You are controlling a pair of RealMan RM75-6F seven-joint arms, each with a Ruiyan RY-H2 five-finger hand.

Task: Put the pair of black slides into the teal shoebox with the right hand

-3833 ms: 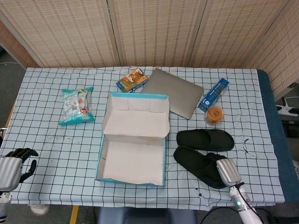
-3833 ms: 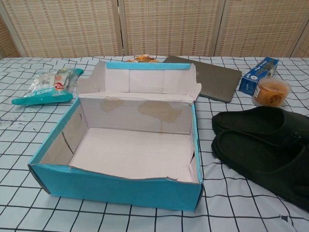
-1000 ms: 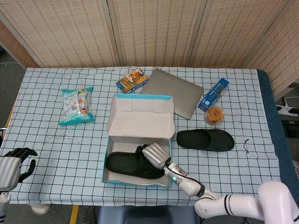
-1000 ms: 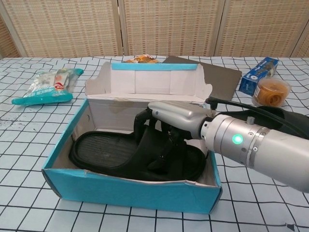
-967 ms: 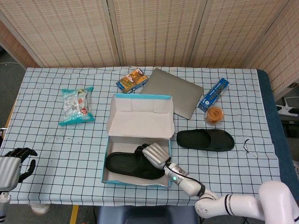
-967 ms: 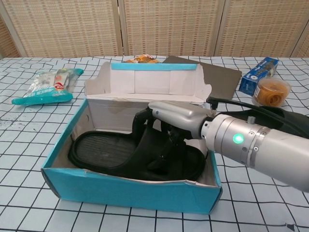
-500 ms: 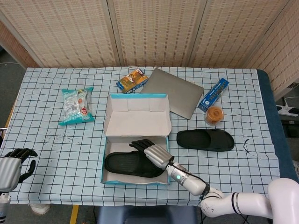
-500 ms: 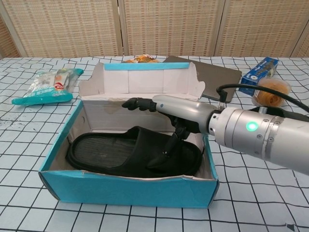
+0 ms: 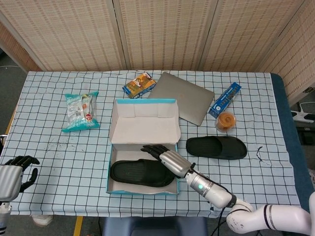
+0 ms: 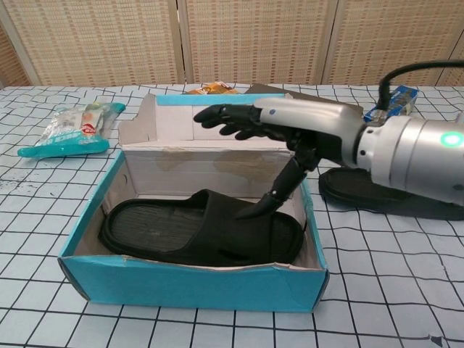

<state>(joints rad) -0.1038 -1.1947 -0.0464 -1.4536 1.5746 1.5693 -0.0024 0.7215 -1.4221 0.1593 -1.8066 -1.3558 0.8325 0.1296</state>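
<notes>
One black slide [image 9: 141, 173] [image 10: 199, 232] lies flat inside the teal shoebox [image 9: 112, 188] [image 10: 188, 288], its toe end to the right. The second black slide [image 9: 216, 147] [image 10: 377, 194] rests on the cloth to the right of the box. My right hand [image 9: 167, 157] [image 10: 272, 127] hovers above the box's right side with fingers spread and nothing in it, the thumb pointing down toward the slide. My left hand [image 9: 17, 172] sits at the table's near left edge, fingers loosely curled, holding nothing.
Behind the box lie a grey laptop [image 9: 182, 97], an orange snack box [image 9: 139, 84], a blue carton [image 9: 225, 98] and a tub of orange bands [image 9: 226, 120]. A teal snack bag [image 9: 80, 110] lies at the left.
My right hand let go of the slide in the box, opened its fingers and rose up and to the right. The box shifted slightly back to the left.
</notes>
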